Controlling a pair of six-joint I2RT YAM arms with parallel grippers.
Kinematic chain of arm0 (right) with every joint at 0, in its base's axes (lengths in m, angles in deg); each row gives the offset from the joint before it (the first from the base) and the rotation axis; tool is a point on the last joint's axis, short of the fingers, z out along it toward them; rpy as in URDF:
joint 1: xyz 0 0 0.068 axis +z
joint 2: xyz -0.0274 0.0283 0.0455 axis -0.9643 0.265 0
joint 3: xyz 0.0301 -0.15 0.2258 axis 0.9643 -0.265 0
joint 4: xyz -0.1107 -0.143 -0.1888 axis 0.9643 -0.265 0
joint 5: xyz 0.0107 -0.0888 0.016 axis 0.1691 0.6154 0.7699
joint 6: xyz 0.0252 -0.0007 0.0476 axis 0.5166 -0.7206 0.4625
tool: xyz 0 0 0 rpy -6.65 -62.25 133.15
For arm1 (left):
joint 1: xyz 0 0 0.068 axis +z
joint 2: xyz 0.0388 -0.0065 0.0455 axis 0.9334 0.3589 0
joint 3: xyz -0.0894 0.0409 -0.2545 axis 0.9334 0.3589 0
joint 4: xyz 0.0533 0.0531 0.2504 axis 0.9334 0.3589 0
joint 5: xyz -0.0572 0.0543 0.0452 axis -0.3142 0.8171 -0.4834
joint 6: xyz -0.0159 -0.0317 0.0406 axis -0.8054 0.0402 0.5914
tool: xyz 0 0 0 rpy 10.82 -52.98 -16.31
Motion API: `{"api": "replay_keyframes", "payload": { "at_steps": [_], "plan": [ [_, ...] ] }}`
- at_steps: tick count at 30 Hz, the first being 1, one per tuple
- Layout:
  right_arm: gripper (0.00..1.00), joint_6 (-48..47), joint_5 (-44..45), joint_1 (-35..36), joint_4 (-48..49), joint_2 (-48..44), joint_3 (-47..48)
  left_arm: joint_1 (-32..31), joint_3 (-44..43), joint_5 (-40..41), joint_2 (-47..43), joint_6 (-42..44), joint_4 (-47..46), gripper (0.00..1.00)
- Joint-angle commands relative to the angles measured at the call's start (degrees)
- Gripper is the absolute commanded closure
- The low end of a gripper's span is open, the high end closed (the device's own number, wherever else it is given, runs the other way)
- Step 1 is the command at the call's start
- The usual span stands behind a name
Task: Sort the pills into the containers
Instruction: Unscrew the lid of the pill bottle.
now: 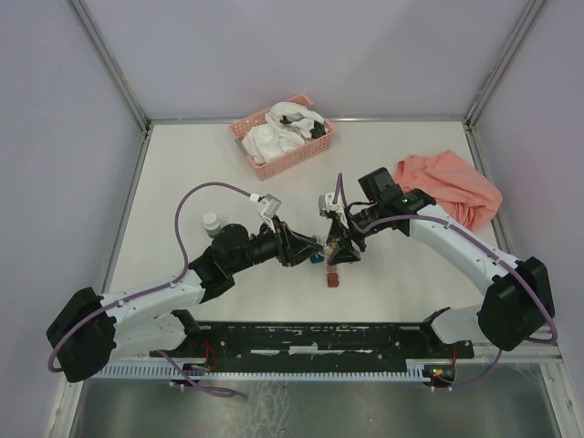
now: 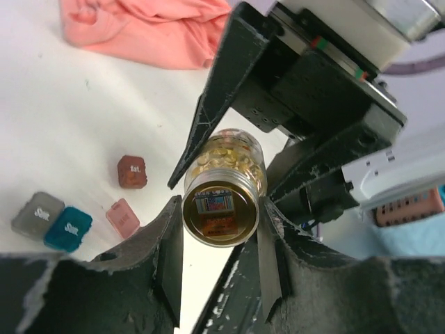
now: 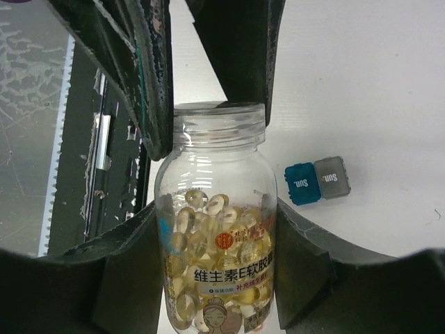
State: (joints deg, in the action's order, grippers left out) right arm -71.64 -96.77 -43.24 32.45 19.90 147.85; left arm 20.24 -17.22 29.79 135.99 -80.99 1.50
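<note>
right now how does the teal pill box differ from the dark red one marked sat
Colour and print: the teal pill box reads "Sun.", while the dark red pill box reads "Sat.". Neighbours: the teal pill box sits right against a grey box, while the dark red pill box stands apart from the others. Both are small cubes resting on the white table.

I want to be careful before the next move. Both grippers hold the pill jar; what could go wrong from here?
The jar is held by both, the left gripper at its neck and the right gripper on its body; an uneven pull could twist it loose and scatter the pills. The teal box and grey box look shut and small, so poured pills may miss them.
</note>
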Motion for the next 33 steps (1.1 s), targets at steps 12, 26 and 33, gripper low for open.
{"api": "replay_keyframes", "payload": {
  "at_steps": [12, 26, 33],
  "plan": [
    [0.98, 1.8, 1.87, 0.05, 5.82, -0.28, 1.5, -7.37, -7.91, 11.65, -3.17, -7.86, 9.77, 0.23],
    [0.98, 1.03, -0.28, 0.01, 4.8, 0.03, 1.87, -7.36, -4.65, 18.6, -10.94, 4.84, 15.77, 0.01],
    [0.98, 0.42, -2.24, -0.05, 4.37, -0.1, 1.9, -7.35, -1.57, 16.85, -14.85, 17.12, 16.79, 0.01]
  ]
}}
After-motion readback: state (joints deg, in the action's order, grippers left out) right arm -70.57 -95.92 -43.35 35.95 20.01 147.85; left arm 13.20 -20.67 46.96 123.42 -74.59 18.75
